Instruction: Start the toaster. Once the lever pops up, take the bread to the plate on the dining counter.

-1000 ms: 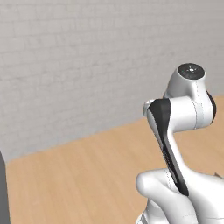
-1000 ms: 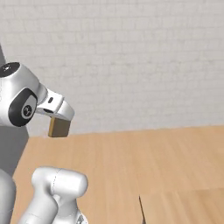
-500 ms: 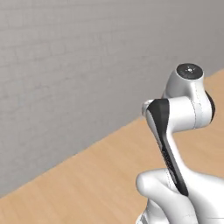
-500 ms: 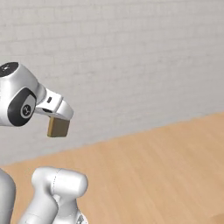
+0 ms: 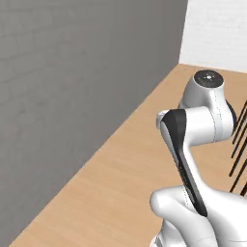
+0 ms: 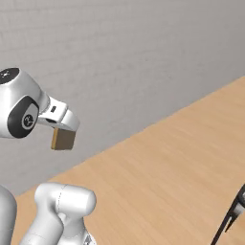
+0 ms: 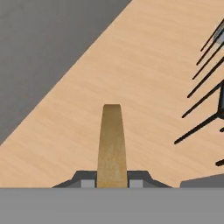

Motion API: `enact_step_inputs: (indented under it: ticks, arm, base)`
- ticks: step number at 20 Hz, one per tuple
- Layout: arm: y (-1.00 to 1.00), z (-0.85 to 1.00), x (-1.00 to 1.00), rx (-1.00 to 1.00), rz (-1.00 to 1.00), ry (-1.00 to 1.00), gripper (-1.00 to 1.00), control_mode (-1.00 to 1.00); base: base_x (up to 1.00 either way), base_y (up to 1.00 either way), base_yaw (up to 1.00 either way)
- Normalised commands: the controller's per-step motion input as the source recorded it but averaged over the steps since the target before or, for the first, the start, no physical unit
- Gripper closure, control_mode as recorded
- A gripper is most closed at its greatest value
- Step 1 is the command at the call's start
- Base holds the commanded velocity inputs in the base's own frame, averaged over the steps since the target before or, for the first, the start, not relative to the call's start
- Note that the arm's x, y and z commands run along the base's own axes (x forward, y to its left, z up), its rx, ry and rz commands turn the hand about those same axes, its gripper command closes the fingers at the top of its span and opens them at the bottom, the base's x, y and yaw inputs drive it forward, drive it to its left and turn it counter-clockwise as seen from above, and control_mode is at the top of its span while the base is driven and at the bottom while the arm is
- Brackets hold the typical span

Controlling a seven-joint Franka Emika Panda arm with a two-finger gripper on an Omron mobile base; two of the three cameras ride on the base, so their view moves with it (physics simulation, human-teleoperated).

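The tan-brown bread slice (image 7: 112,146) stands edge-on between my dark fingertips (image 7: 89,182) in the hand view, held high above a light-wood floor. From the right base view the bread (image 6: 62,139) hangs just under my gripper (image 6: 62,128), which is shut on it at the left of the picture. The toaster, the plate and the dining counter are out of view.
A grey brick wall (image 5: 72,87) runs along the left, with a white wall (image 5: 217,31) beyond the corner. Thin black chair or stool legs (image 7: 205,105) stand at the right, also seen as black legs (image 6: 232,215) low in the right base view.
The whole scene has swung as the base turns: the wall has slid across, the white corner and black legs have come into view. The bread stays held in my gripper.
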Motion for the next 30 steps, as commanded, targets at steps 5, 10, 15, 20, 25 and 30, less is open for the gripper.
enact_step_inputs:
  ticks: [5, 10, 15, 20, 25, 30]
  arm:
    - [0.00, 0.00, 0.00, 0.00, 0.00, 0.00, 1.00, 1.00]
    - [0.00, 0.00, 0.00, 0.00, 0.00, 0.00, 1.00, 1.00]
    - [0.00, 0.00, 0.00, 0.00, 0.00, 0.00, 1.00, 1.00]
    - [0.00, 0.00, 0.00, 0.00, 0.00, 0.00, 1.00, 1.00]
    - [0.00, 0.00, 0.00, 0.00, 0.00, 0.00, 1.00, 1.00]
    - [0.00, 0.00, 0.00, 0.00, 0.00, 0.00, 1.00, 1.00]
  base:
    - [0.69, 0.22, -0.59]
    - [0.75, 0.28, -0.57]
    - [0.86, 0.45, -0.50]
    - [0.92, 0.50, -0.46]
    - [0.99, 0.50, -0.42]
    - [0.94, 0.50, -0.41]
